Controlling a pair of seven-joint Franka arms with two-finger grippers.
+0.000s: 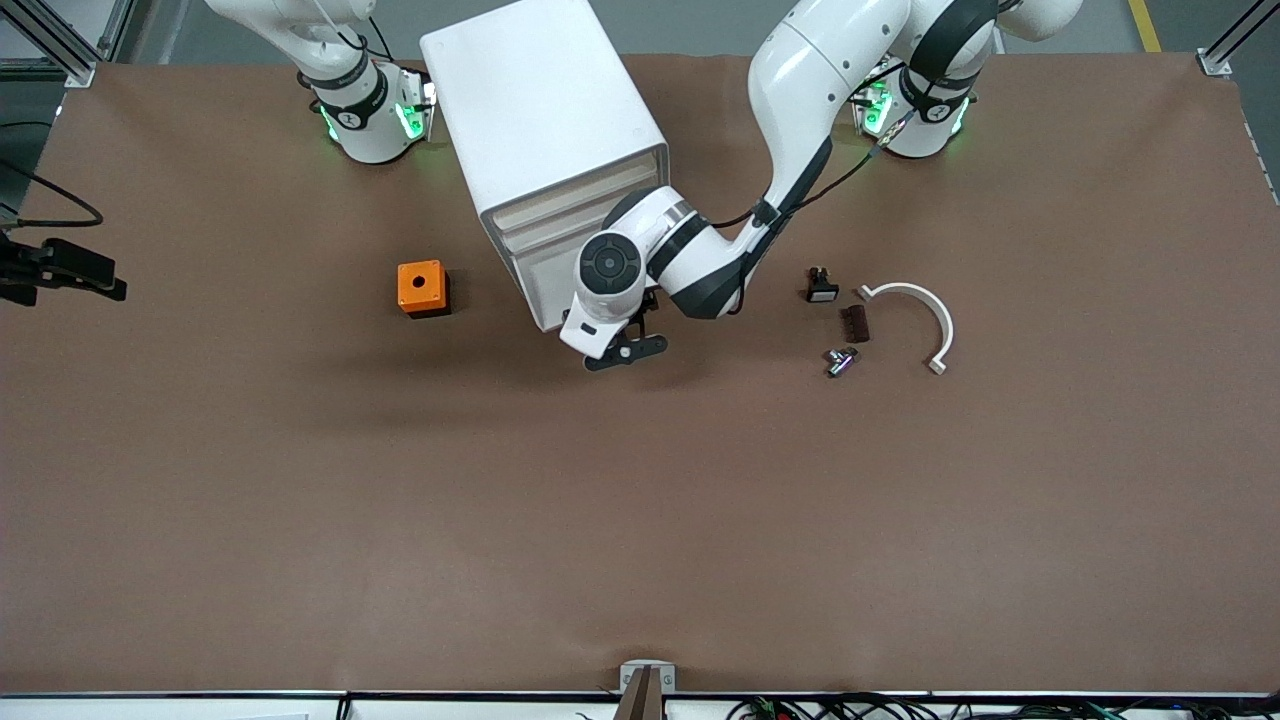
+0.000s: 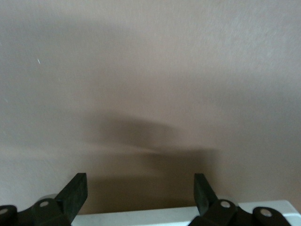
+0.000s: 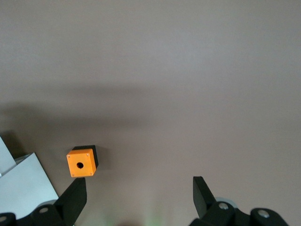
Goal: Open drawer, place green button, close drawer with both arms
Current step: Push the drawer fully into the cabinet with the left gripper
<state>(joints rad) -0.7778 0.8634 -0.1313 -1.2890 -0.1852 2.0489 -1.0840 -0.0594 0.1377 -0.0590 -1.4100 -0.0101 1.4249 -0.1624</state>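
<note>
The white drawer cabinet [image 1: 545,110] stands near the robots' bases, and its drawers [image 1: 570,215] look shut. My left gripper [image 1: 622,350] is open and empty, low at the bottom corner of the cabinet's front. In the left wrist view a white edge [image 2: 188,215] of the cabinet lies between the open fingers of the left gripper [image 2: 141,194]. A small button-like piece [image 1: 842,361] lies on the table toward the left arm's end; its colours are hard to tell. My right gripper [image 3: 138,197] is open and empty, high over the table by the orange box [image 3: 82,163]; it is at the left edge of the front view.
The orange box [image 1: 421,288] sits beside the cabinet toward the right arm's end. A black button with a white face [image 1: 821,286], a small brown piece [image 1: 855,323] and a white curved strip [image 1: 925,305] lie by the button-like piece.
</note>
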